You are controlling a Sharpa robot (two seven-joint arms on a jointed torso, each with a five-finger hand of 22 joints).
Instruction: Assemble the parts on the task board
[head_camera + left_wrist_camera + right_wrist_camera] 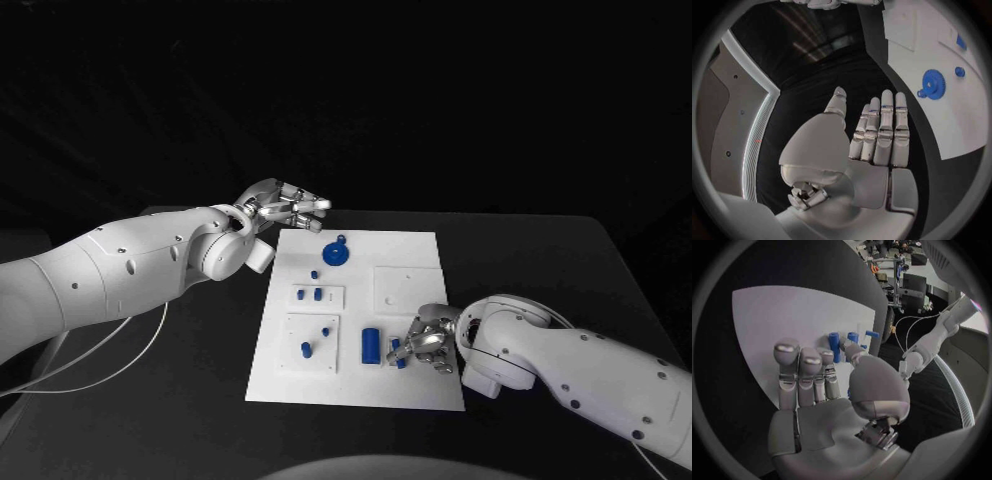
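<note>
The white task board (411, 250) lies mid-table. On it are a blue gear (335, 252), a small blue peg (315, 274), small blue parts on two raised white plates (317, 295) (307, 348), and a blue cylinder (371, 345). My right hand (428, 345) is low over the board's near right part. The tips of its fingers (801, 375) reach small blue parts (398, 352) beside the cylinder (834, 346); contact cannot be told. My left hand (289, 210) hovers beyond the board's far left corner with straight fingers (879, 130), holding nothing. The gear (932, 82) lies off to its side.
A blank raised white square (404, 290) sits on the board's right half, just beyond my right hand. Black table (548, 270) surrounds the board. A white cable (101, 350) runs under my left arm.
</note>
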